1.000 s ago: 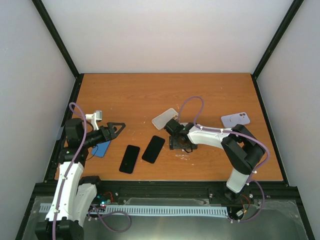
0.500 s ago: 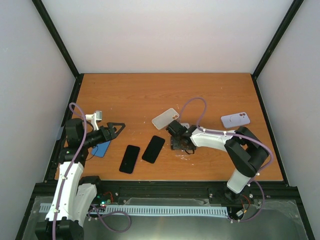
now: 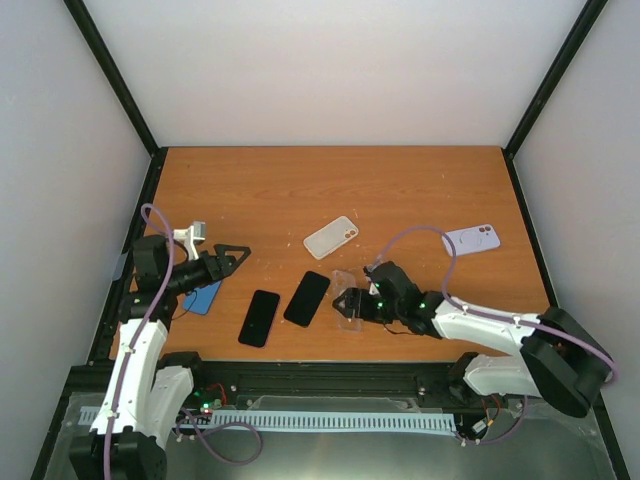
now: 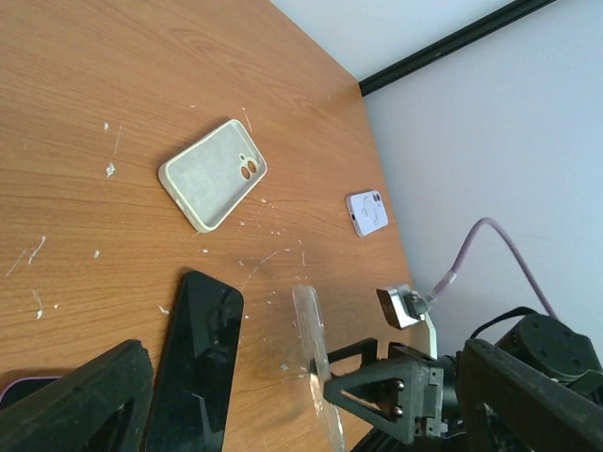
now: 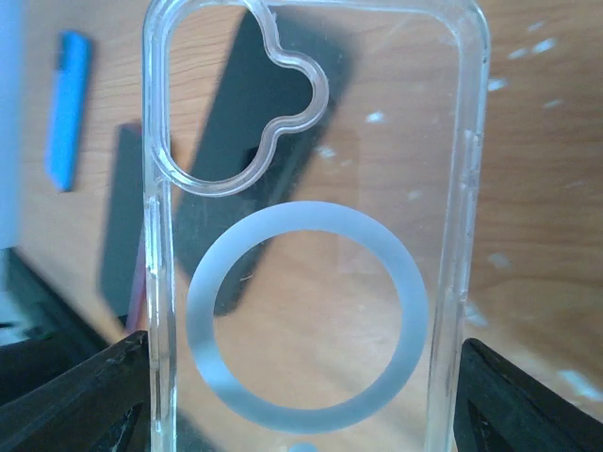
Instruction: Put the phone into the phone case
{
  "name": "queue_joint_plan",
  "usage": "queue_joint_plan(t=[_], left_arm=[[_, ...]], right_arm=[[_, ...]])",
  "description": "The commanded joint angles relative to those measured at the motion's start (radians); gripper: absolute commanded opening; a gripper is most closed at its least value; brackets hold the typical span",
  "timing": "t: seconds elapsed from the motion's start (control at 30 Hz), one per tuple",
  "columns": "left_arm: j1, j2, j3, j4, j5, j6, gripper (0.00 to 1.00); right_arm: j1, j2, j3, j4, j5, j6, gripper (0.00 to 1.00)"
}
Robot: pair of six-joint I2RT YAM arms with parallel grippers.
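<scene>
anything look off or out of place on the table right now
The clear case is up on edge, gripped in the right tool, while the black phone beside it and the grey case lie flat. Small white flecks are scattered on the table around them.

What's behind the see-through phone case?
Through the clear case you can see a black phone and the wooden table. Its whitish ring hides a little of the table.
</scene>
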Motion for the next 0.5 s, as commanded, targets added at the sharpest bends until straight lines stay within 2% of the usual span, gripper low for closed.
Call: queue_joint_plan(t=[0.0,0.1,0.23,0.33,0.47], left_arm=[[-0.007,0.001,-0.002,0.061,0.038,-0.049,0.86],[-0.019,0.001,-0.011,0.09,0.046,-0.076,0.82],[-0.07,0.005,-0.031,0.161,0.063,-0.149,0.82],[-0.183,0.025,-0.041,0.268,0.032,-0.234,0.82],[-0.349,0.095,-0.024,0.405,-0.021,-0.328,0.77]], right_arm=[[0.005,-0.066,-0.12,0.375,-0.221,0.15,0.61],[0.004,-0.089,-0.162,0.493,-0.29,0.174,0.6],[0.004,-0.16,-0.155,0.489,-0.286,0.146,0.6],[0.004,-0.201,-0.149,0.494,-0.283,0.141,0.6],[0.004,-0.229,-0.142,0.504,-0.278,0.156,0.6]])
